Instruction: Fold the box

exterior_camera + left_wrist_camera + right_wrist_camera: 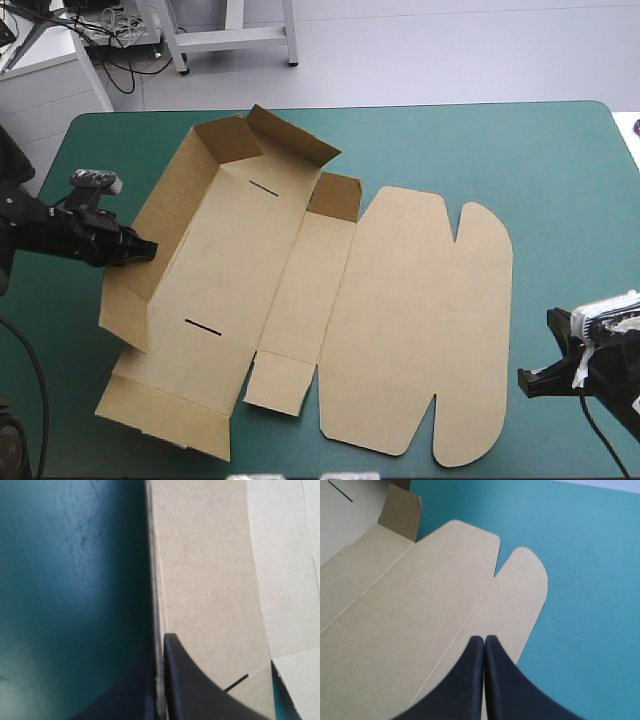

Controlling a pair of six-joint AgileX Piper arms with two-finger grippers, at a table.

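The brown box [300, 290] lies spread across the middle of the teal-green table, its left long wall [150, 250] raised and the far end flaps [270, 140] standing up. My left gripper [145, 250] is shut on that raised left wall; in the left wrist view the wall's edge [159, 580] runs up from between the black fingers [185, 680]. The lid panel [420, 320] with its rounded tabs lies flat to the right. My right gripper [530, 380] sits off the box near the table's right front, shut on nothing; its view looks over the lid [410, 615].
Two thin slots [203, 326] mark the box floor. A small flap [335, 195] stands up at the far end of the middle panel. Bare teal-green cover [560, 180] stretches to the right of the lid and along the far edge.
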